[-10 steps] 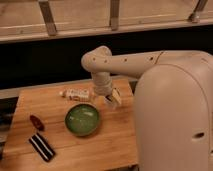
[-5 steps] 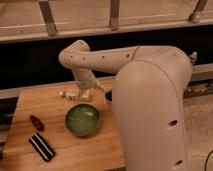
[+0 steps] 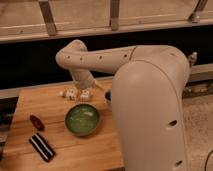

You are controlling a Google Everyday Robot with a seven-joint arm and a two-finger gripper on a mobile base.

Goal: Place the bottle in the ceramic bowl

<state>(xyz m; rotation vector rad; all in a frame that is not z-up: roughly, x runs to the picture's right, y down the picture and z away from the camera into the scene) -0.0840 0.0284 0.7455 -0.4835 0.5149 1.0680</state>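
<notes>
Bottle and my jaws have yet to meet: the jaws hang well above it, though I cannot tell whether they are spread or closed. It lies on the wooden surface, long axis left-right. The ceramic bowl waits just beside, toward the camera.

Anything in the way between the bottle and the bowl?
Nothing visible. The claw is high above the table, the bottle near the back of it; the bowl sits just in front, with only bare wood between. The red object and striped black bar lie off to the side.
</notes>
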